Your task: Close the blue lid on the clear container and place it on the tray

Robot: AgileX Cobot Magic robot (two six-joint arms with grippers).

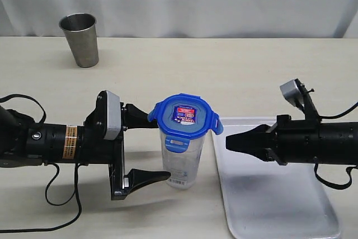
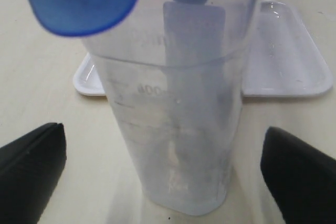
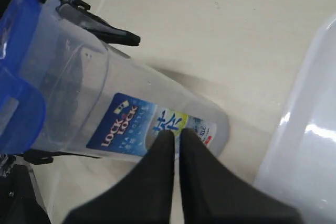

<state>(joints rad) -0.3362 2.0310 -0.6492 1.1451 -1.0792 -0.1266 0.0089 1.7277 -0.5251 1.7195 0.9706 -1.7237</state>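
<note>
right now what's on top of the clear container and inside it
The blue lid sits on the clear container, flaps sticking outward. Through the translucent wall no contents show; lid and printed label hide part of the inside.

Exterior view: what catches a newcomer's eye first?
The blue lid sitting on the tall clear container, dead centre and just left of the white tray. The left claw stands open around the container, while the shut right claw points at it from over the tray. A steel cup stands alone at the far left.
</note>
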